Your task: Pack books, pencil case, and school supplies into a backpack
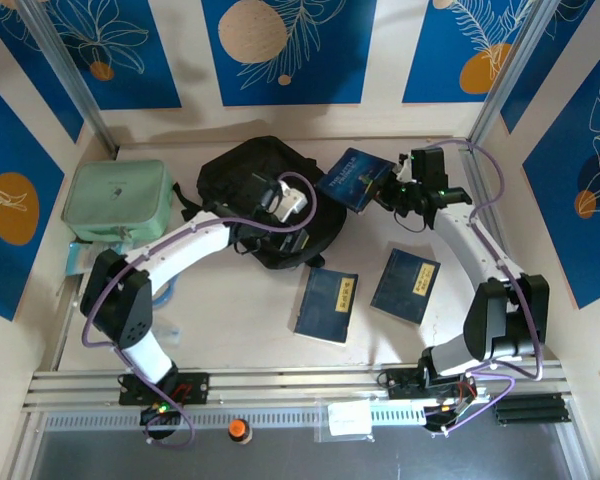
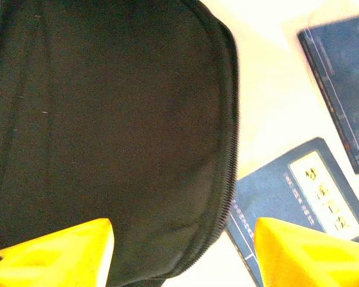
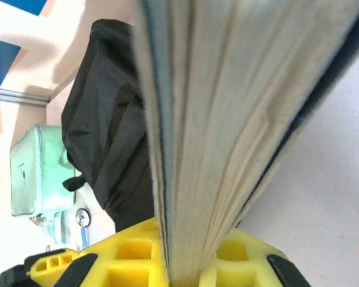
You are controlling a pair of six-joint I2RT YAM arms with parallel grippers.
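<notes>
Nearest on the table [image 1: 250,300] two plain books [image 1: 327,305] lie flat; beyond, the left gripper [image 2: 182,251] hangs wide open, seemingly empty, over the backpack [image 1: 250,175], whose mouth it should spread before the right gripper [image 3: 185,263], clamped on the illustrated book [image 1: 355,178] farther right, slides it in.

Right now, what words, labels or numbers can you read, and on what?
Nothing reads clearly.
Raised book: pale cover title, too small to read.
Left flat book: yellow label, characters blurred.
Right flat book: yellow label, too small.
Mint-green case: tiny mark, unreadable.
</notes>
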